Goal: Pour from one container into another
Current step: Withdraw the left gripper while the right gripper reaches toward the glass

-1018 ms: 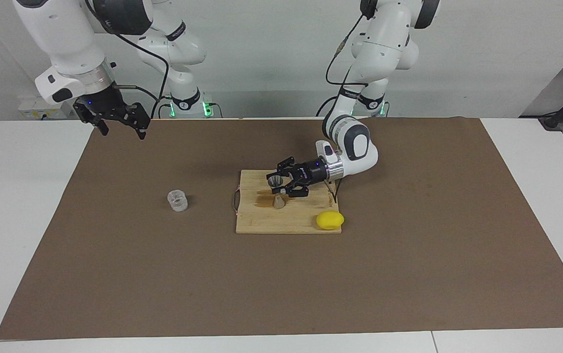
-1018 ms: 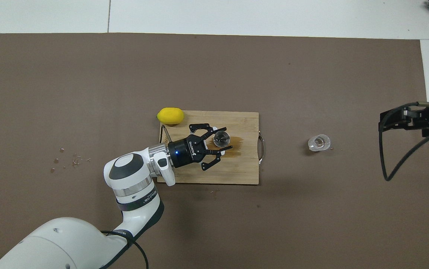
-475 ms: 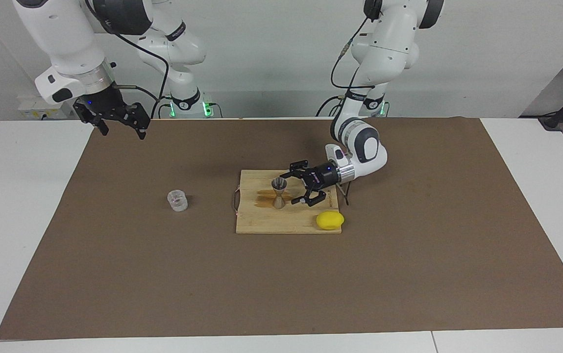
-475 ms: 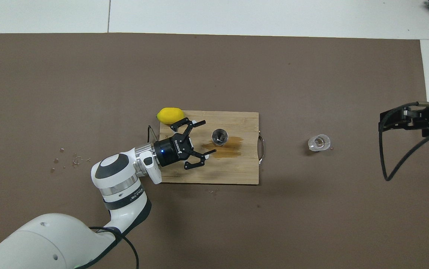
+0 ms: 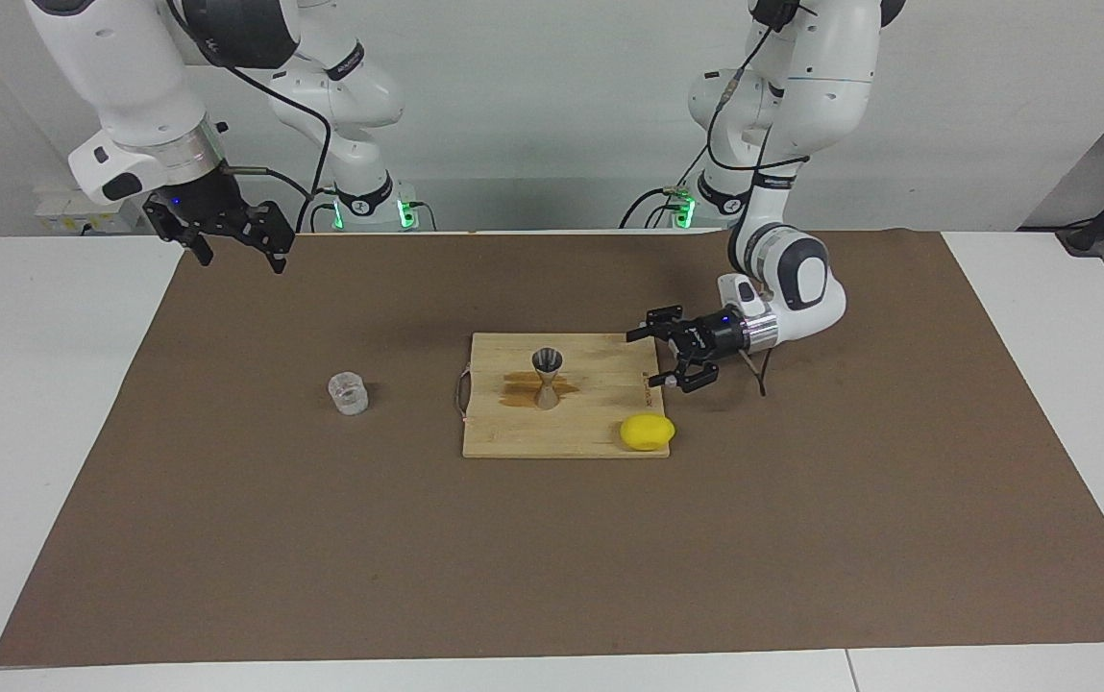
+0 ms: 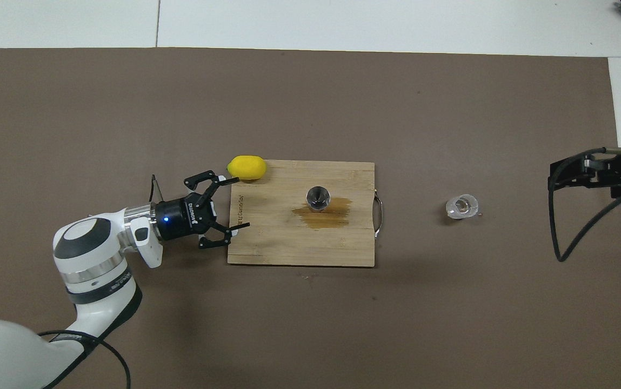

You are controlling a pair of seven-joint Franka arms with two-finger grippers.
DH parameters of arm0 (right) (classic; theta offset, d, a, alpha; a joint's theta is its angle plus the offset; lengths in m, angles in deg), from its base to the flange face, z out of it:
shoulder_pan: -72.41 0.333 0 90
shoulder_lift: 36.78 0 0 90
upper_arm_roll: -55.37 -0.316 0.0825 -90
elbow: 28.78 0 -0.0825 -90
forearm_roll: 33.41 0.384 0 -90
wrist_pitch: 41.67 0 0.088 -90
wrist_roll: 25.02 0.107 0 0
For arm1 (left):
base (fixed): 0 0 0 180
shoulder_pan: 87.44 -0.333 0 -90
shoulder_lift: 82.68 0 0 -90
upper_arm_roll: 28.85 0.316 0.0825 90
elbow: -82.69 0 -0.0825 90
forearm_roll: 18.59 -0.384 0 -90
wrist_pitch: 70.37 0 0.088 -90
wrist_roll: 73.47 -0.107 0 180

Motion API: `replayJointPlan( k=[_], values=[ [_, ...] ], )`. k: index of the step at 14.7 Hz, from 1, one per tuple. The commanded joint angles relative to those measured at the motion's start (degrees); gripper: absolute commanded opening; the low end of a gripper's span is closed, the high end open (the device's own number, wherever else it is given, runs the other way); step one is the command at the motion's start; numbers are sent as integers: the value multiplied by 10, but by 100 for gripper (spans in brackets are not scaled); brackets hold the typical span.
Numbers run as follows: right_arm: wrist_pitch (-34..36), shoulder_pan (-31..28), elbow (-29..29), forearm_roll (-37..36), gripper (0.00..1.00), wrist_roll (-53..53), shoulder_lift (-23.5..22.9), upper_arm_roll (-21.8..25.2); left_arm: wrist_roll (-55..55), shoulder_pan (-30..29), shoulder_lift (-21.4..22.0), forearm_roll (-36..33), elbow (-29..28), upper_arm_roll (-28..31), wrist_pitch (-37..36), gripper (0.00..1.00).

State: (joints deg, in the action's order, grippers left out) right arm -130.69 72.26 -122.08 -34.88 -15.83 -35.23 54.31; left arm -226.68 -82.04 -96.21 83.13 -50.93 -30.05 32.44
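Observation:
The steel jigger [image 5: 547, 378] [image 6: 318, 197] stands upright and free on the wooden cutting board [image 5: 513, 432] [image 6: 288, 248]. The clear glass cup [image 5: 348, 392] [image 6: 462, 206] sits on the brown mat beside the board, toward the right arm's end of the table. My left gripper [image 5: 643, 360] [image 6: 240, 202] hangs open and empty, low over the board's edge at the left arm's end, well apart from the jigger. My right gripper [image 5: 242, 261] [image 6: 552, 178] waits open and raised over the mat's edge at its own end.
A yellow lemon [image 5: 648, 432] [image 6: 247, 167] lies at the board's corner, close to the left gripper's fingers. A brown wet stain [image 6: 326, 213] spreads on the board beside the jigger. A metal handle [image 6: 379, 216] sticks out of the board toward the cup.
The left gripper opened, let go of the jigger and drew back toward the left arm's end of the table. The jigger stays upright on the board. The right arm has not moved.

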Motion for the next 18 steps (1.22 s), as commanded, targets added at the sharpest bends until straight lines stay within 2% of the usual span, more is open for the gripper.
replayJointPlan(
  k=[1, 3, 5, 7, 8, 11, 15, 18],
  values=[
    [-2, -6, -13, 6, 100, -6, 12, -3, -3, -73, 25, -91, -22, -4, -50, 100],
    [0, -6, -13, 6, 100, -6, 12, -3, 0, -128, 26, -166, -13, -3, -86, 100],
    [2, -8, -13, 6, 100, -7, 12, -2, 46, -195, 22, -270, 22, -3, -129, 100],
    [-7, -8, -15, 6, 98, 1, 12, 0, 80, -260, 13, -376, 80, -3, -186, 100],
    [-10, -11, -15, 7, 93, 9, 11, 1, 93, -290, 6, -423, 110, -3, -210, 100],
    [-6, -22, -15, 8, 89, 105, 6, 0, 150, -352, -18, -544, 215, -3, -283, 100],
    [-10, -69, -27, 87, 89, 254, -9, 1, 181, -377, -59, -678, 366, -3, -330, 100],
    [-42, -72, -61, 105, 91, 350, -23, 0, 250, -367, -57, -744, 449, -3, -331, 100]
  ],
)
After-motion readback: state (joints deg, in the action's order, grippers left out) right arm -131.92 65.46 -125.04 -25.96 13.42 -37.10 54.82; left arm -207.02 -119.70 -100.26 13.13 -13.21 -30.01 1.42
